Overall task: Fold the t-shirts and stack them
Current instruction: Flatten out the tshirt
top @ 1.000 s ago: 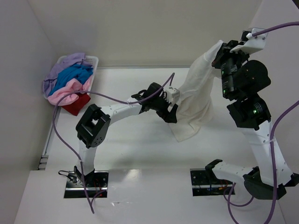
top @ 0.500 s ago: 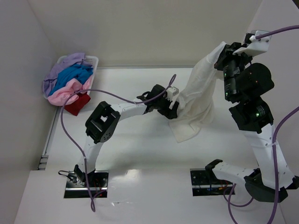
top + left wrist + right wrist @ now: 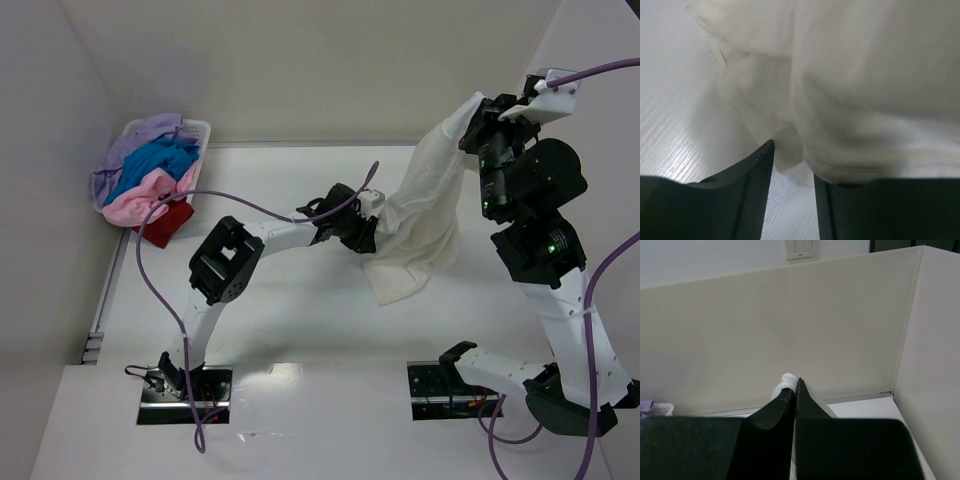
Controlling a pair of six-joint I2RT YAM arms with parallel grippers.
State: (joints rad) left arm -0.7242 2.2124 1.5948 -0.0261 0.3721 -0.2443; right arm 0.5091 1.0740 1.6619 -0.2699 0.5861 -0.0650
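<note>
Left wrist: shirt [image 3: 865, 90] within left pincer [image 3: 792, 159]

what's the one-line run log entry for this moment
right gripper: shut on plain cream-white cloth t-shirt, held high | left gripper: open at its hem | fold: not started

Plain cream-white t-shirt [image 3: 425, 215], white basket [image 3: 199, 127]

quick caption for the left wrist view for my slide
Left arm's fingers parted at the hem of the cream-white t-shirt, white table beneath.
</note>
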